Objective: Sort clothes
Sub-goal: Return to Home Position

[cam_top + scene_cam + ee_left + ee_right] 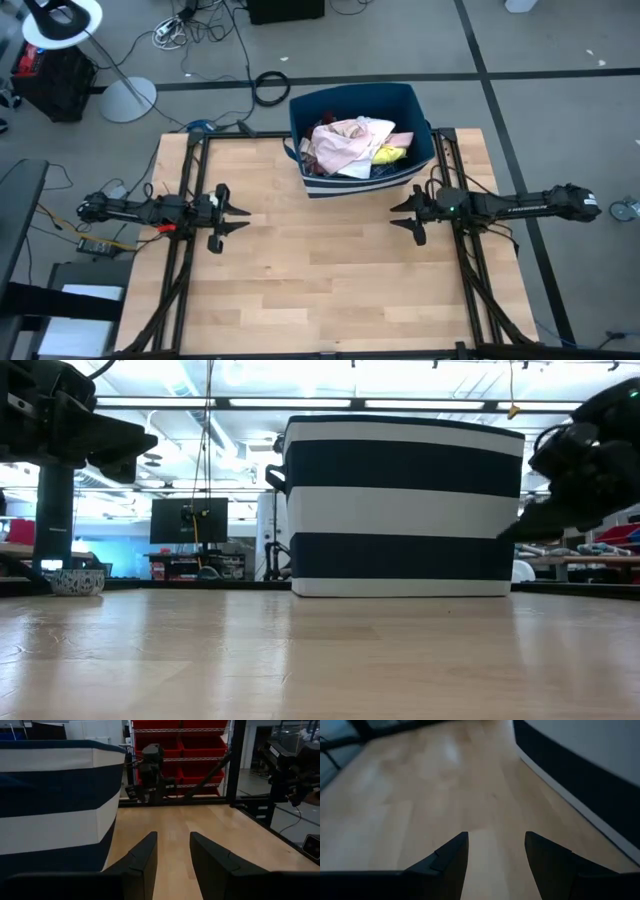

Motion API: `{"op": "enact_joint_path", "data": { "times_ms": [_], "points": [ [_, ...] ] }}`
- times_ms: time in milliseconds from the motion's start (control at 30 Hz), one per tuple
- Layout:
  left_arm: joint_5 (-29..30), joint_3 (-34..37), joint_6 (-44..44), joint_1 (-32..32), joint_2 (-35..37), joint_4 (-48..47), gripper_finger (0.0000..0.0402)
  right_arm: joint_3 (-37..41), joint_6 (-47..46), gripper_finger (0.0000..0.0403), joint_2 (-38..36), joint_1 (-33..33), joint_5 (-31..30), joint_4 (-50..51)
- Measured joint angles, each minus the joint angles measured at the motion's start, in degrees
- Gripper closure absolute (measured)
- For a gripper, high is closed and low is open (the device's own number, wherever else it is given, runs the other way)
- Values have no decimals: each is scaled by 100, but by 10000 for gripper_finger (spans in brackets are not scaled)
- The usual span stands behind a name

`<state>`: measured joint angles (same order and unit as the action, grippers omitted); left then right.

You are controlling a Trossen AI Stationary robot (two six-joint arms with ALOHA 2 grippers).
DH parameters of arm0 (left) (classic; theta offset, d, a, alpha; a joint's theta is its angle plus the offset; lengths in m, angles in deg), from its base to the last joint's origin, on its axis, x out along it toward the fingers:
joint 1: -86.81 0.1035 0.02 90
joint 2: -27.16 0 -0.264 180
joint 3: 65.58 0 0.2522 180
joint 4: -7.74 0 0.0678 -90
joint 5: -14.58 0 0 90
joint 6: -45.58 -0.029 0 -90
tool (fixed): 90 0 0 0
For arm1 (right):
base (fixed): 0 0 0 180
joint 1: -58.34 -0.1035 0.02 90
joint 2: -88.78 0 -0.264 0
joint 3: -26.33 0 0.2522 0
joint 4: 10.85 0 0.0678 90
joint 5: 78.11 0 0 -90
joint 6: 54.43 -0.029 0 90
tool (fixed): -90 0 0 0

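The clothes [350,145] are seen heaped inside the navy blue fabric bin with white stripes [362,184], which is set on the far middle part of the wooden surface [330,280]. In the heap a pale pink garment [338,138] is laid on top, a white piece [377,127] is tucked beside it, and a bright yellow piece [392,155] is shown at the side nearer the right arm. No garment is seen on the bare wood around the bin. The left hand [247,219] is held over the left part of the surface, well apart from the bin, and is pointed toward the middle. Its fingers [145,857] are spread apart and nothing is held between them. The right hand [395,217] is held over the right part of the surface, just beside the bin's near corner, and is pointed inward at the left hand. Its fingers [451,856] are likewise spread, with only bare wood shown in the gap. In the low view the bin's striped wall [400,510] is seen standing upright on the surface between the two raised arms
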<state>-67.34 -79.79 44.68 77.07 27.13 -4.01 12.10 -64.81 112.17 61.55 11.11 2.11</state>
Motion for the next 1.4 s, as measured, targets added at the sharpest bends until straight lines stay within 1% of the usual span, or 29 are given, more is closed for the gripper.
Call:
{"op": "enact_joint_path", "data": {
  "times_ms": [167, 333, 1400],
  "points": [
    [11, 2, 2, 0, 0, 5, 280, 0, -2, 204, 387, 168, -7, -2],
    [13, 2, 3, 0, 0, 10, 280, 2, -2, 204, 512, 178, -7, -2],
    [11, 4, 7, 0, 0, 23, 280, 7, 3, 204, 510, 178, -4, -3]
  ]
}}
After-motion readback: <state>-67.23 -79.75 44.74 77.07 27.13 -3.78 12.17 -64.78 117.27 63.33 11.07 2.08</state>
